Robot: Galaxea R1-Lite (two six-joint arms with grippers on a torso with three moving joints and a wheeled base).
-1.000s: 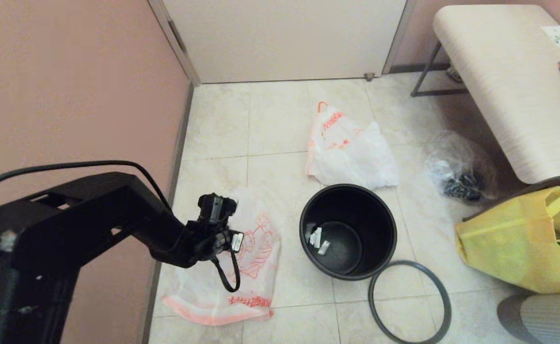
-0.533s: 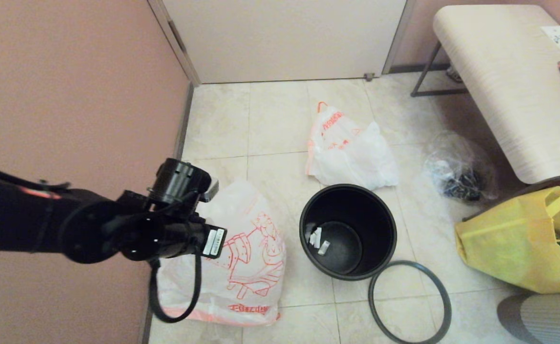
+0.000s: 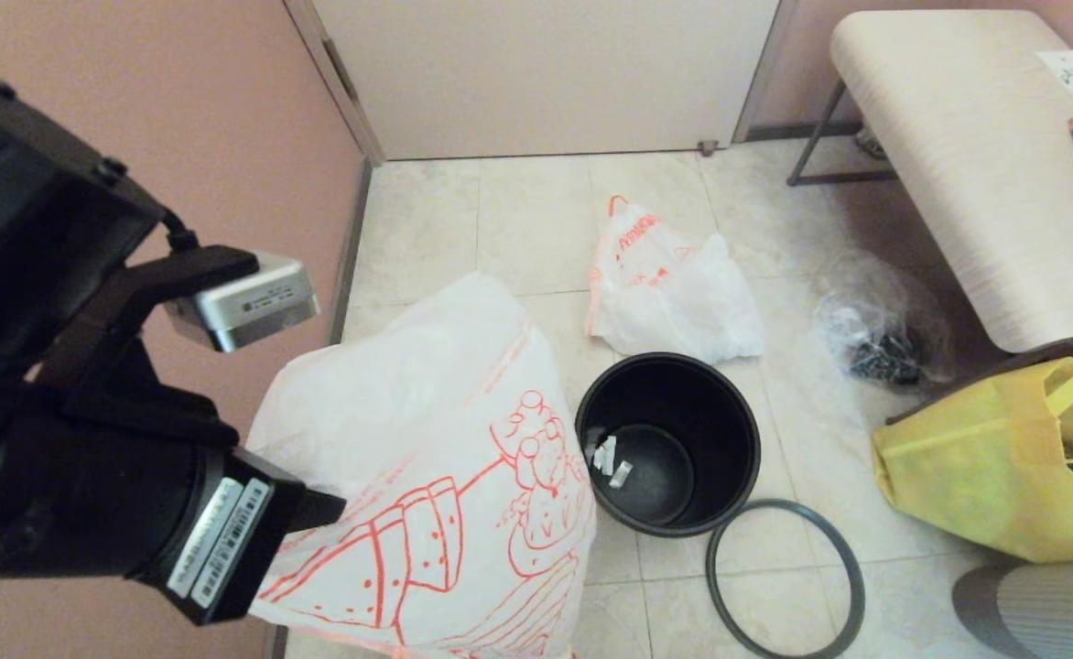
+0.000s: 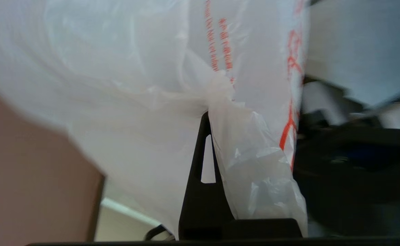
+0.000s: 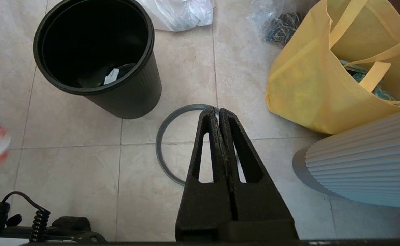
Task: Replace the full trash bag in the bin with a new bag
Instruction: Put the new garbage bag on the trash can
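The new bag, translucent white with a red line drawing, hangs lifted off the floor to the left of the bin. My left gripper is shut on a bunched fold of the new bag; plastic covers one finger. The black bin stands upright with a few paper scraps at its bottom. Its grey hoop lies flat on the tiles beside it. The full trash bag sits behind the bin. My right gripper is shut and holds nothing, held still in the air short of the hoop.
A yellow tote stands right of the bin, with a clear bag of black bits behind it under a pale bench. A ribbed grey object is at the near right. A pink wall runs close on the left.
My left arm has risen up toward the head camera, pulling the new bag up off the floor so it now hangs spread out. The bin, hoop and full bag have not moved.
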